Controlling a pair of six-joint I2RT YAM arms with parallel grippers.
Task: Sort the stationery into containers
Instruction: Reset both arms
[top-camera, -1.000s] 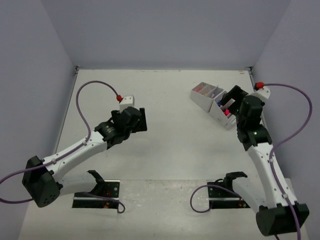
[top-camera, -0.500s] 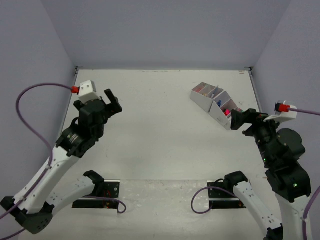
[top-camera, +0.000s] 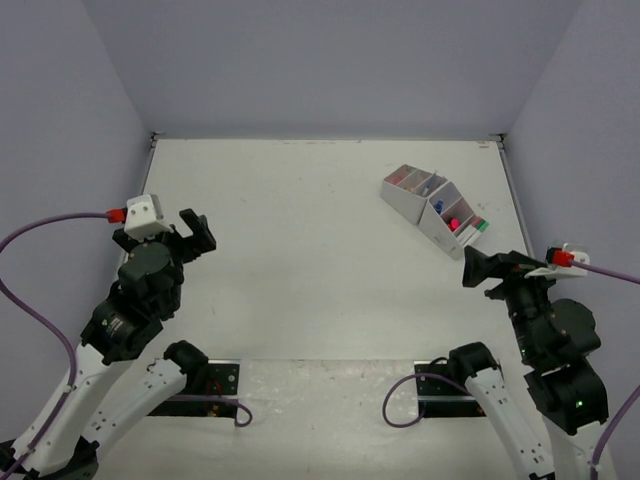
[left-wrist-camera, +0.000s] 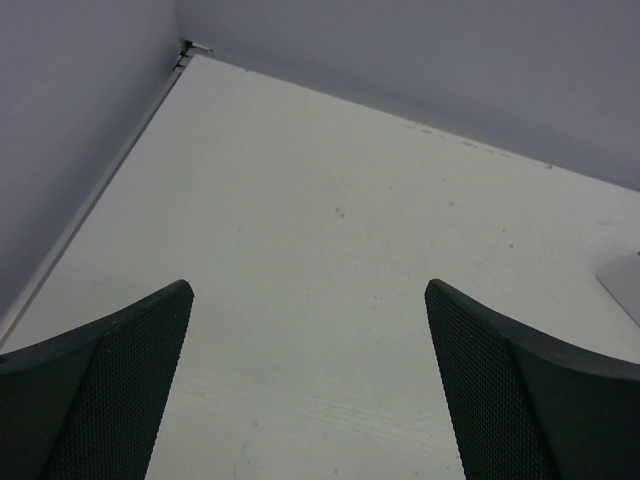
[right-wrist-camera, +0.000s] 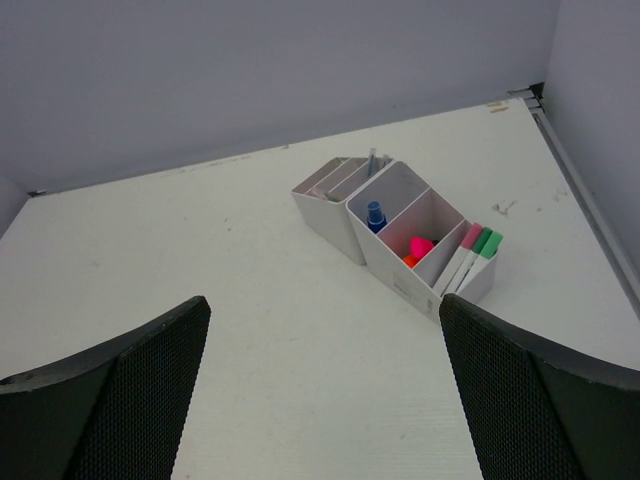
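I saw the left gripper (top-camera: 188, 232) at the left of the top view, jaws spread wide above the table (top-camera: 320, 270), gripping nothing. The right gripper (top-camera: 487, 268) sat at lower right, equally wide and empty. The white organizer (top-camera: 408, 206) stood at upper right, well apart from both. Its compartments held a blue-capped bottle (right-wrist-camera: 375, 216), something pink and orange (right-wrist-camera: 420, 247), and the highlighters (right-wrist-camera: 478, 245).

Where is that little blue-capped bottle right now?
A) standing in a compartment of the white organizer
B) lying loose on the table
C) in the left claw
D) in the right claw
A: the right wrist view shows the blue-capped bottle standing inside a compartment of the white organizer, and the left gripper and right gripper are open and empty.
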